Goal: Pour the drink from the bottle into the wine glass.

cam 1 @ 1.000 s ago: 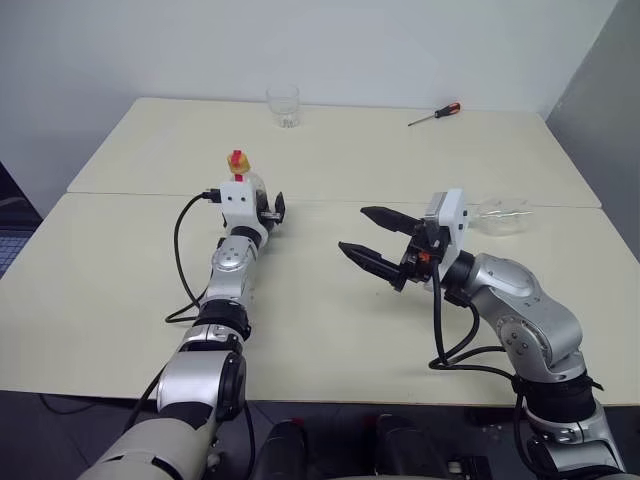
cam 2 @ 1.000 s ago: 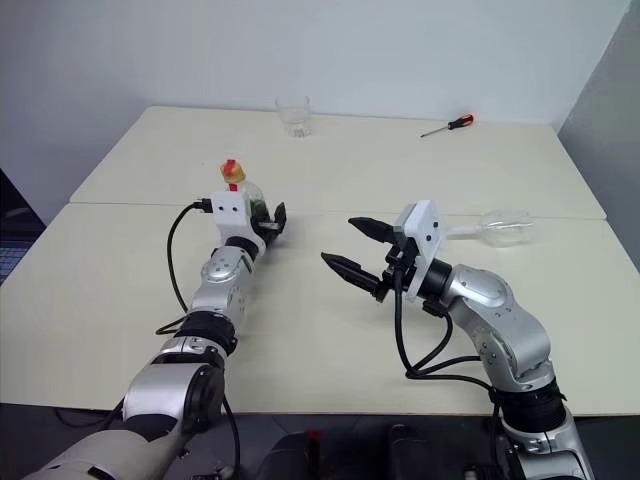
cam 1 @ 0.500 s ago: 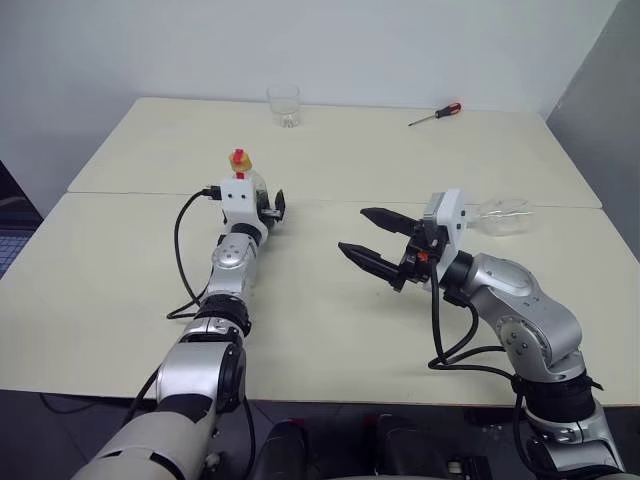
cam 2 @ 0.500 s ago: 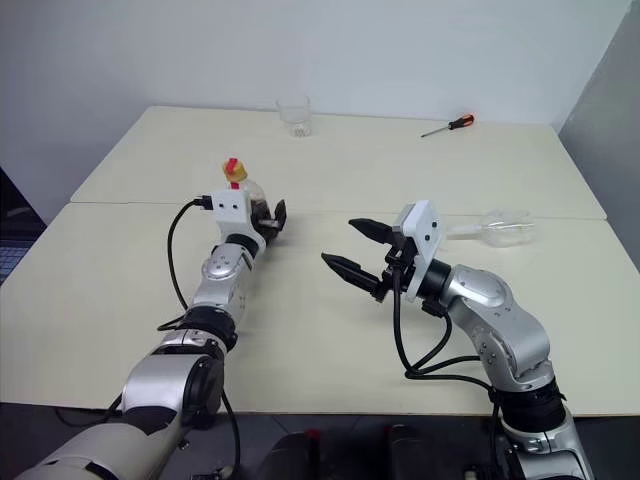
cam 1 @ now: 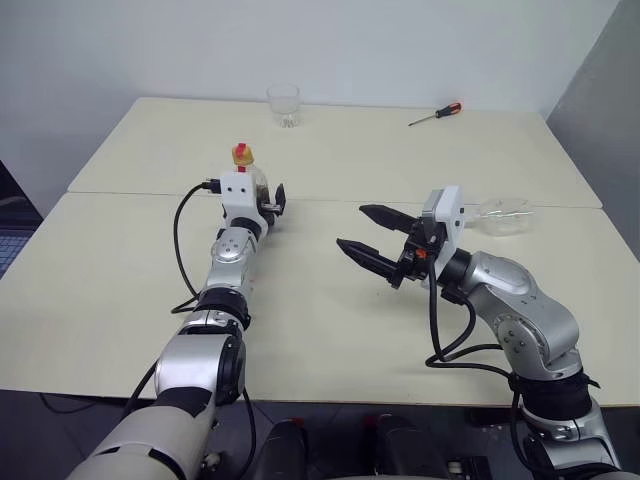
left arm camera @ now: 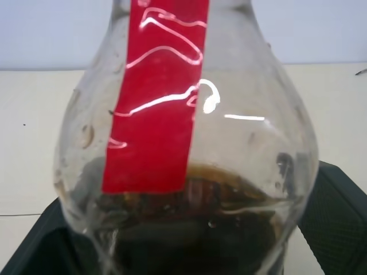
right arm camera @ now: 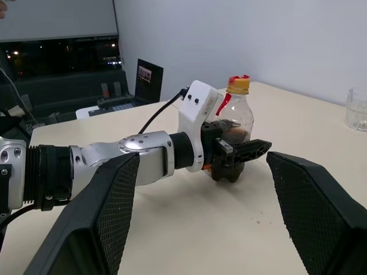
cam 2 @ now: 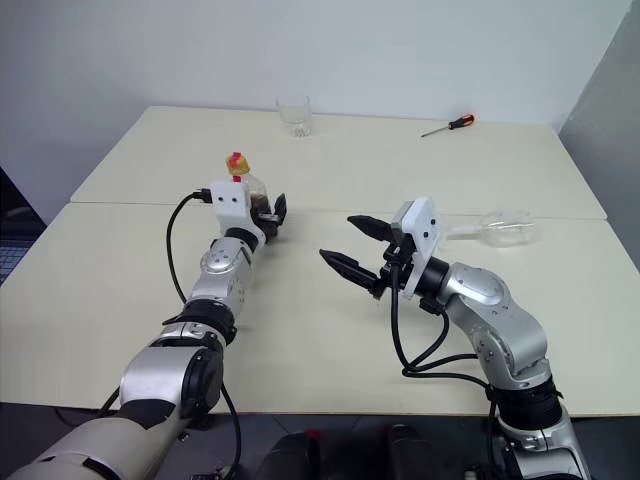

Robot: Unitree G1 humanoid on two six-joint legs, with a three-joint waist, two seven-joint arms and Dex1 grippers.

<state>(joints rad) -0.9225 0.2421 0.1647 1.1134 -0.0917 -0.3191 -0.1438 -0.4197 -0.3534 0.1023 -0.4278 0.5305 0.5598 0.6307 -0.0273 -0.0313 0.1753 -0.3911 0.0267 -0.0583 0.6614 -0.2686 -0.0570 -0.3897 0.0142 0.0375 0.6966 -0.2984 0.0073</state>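
Observation:
The bottle [cam 1: 252,178] stands upright at the left middle of the table [cam 1: 330,320]. It is clear and squat, with a red label strip [left arm camera: 157,97] and a red-yellow cap [right arm camera: 238,84]. The dark drink [left arm camera: 189,229] fills only its bottom. My left gripper [cam 1: 262,200] is shut on the bottle's lower body, one black finger [left arm camera: 338,223] on each side. My right gripper [cam 1: 351,228] hovers open and empty to the right of the bottle, pointing toward it. The wine glass [cam 2: 507,228] lies on its side behind my right wrist.
A short clear tumbler [cam 1: 283,105] stands at the table's far edge. A red-handled screwdriver [cam 1: 436,114] lies at the far right. A seam [cam 1: 400,203] runs across between the two tabletops. A desk with dark equipment [right arm camera: 86,74] shows beyond the table's left side.

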